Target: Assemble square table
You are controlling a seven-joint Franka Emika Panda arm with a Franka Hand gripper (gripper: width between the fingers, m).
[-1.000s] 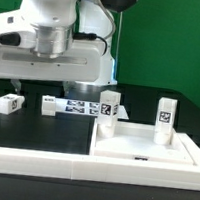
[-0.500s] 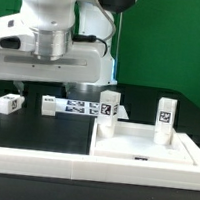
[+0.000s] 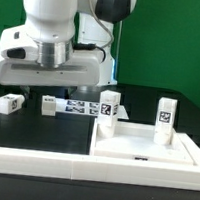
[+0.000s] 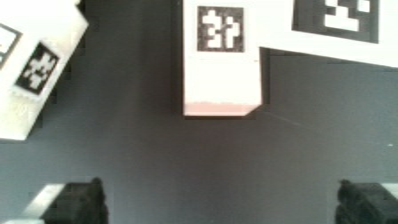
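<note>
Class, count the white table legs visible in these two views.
4 legs: two upright on the tabletop, one lying at the exterior view's left, one lying beside the marker board. None seems hidden.

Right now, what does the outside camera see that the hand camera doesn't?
Only the exterior view shows the tabletop, with one upright leg and another upright leg standing on it, and the white border wall. Only the wrist view plainly shows the gripper open and empty, with a lying leg ahead of it. Both show the dark table and white tagged parts. I cannot tell whether the exterior view's loose leg is one the wrist view sees.
</note>
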